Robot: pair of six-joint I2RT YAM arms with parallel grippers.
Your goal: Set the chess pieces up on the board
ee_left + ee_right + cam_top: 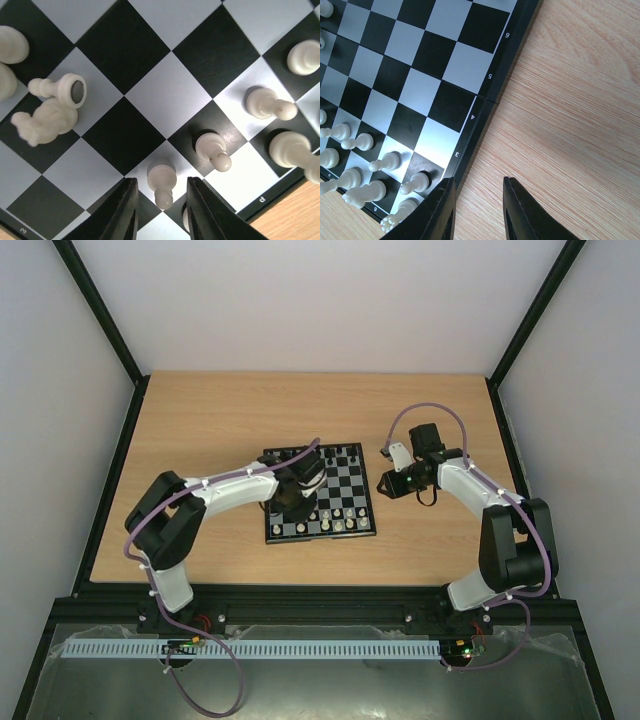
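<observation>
The board lies mid-table, with cream-white pieces in its near rows and black pieces at its far edge. My left gripper hangs low over the board's near left part. In the left wrist view it is open, its fingers on either side of an upright white pawn without touching it. A white pawn and a knight lie tipped over nearby. My right gripper is open and empty over bare wood beside the board's right edge.
More upright white pawns stand to the right of the left gripper. White pieces fill the board corner beside the right gripper's left finger. The wooden table is bounded by a black frame.
</observation>
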